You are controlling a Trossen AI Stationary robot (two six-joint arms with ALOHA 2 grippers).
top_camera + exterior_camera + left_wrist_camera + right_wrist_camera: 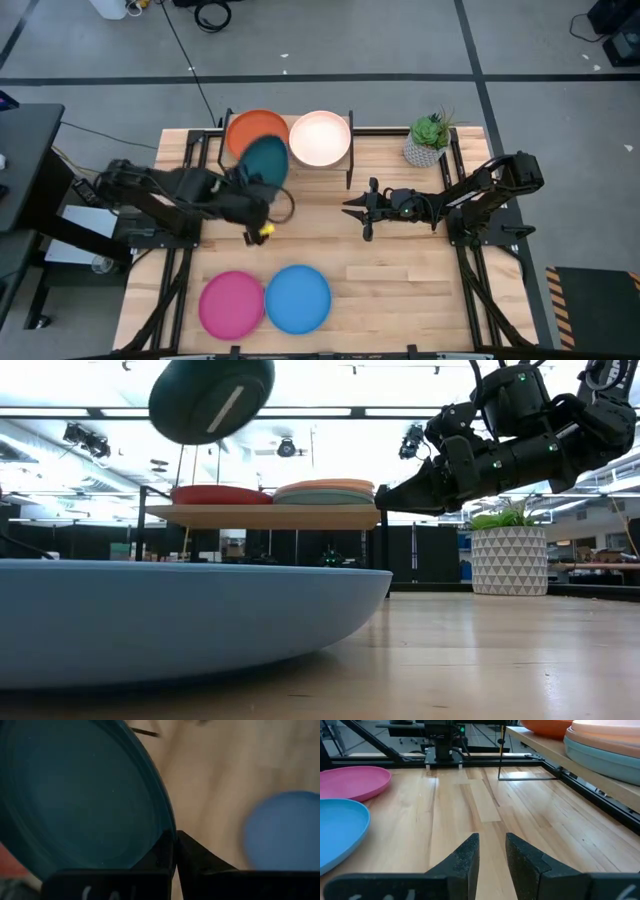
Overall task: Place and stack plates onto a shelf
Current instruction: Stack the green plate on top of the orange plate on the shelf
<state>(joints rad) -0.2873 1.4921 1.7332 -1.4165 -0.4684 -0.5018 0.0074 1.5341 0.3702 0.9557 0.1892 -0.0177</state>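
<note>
Now our left gripper (175,851) pinches the rim of the dark teal plate (265,160), lifted beside the shelf (262,516) where the orange plate (255,127) lies. Next we think it must go on that orange plate. Our right gripper (492,851) waits mid-table, fingers slightly apart, holding nothing.

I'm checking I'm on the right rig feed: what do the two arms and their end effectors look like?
Both arms are matte black, built of jointed segments with black cables looped along them. The left end effector has a small yellow tag beside it. The right end effector ends in two dark wedge-shaped fingers; a green indicator light glows on the right arm in the high view.
</note>
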